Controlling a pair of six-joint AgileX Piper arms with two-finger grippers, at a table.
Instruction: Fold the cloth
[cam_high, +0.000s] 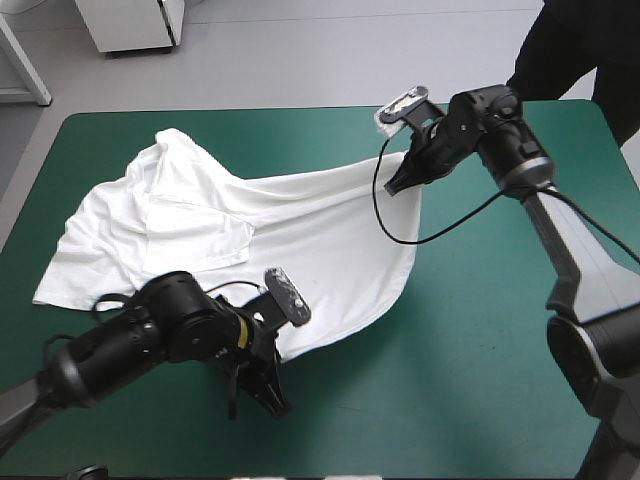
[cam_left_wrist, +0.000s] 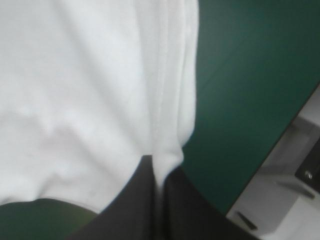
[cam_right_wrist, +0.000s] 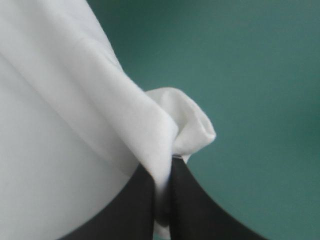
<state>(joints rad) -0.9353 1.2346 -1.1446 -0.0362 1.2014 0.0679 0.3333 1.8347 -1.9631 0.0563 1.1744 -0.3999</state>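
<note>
While end effectors (cam_left_wrist: 158, 167) (cam_right_wrist: 162, 172) pinch it, T-shirt (cam_high: 250, 225) lengthwise left-right

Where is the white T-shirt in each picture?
High view: T-shirt spread over the cover's left and middle.
Left wrist view: its edge pinched between the left fingers.
Right wrist view: a corner pinched between the right fingers.
Shared landmark: the teal-green cover.
</note>
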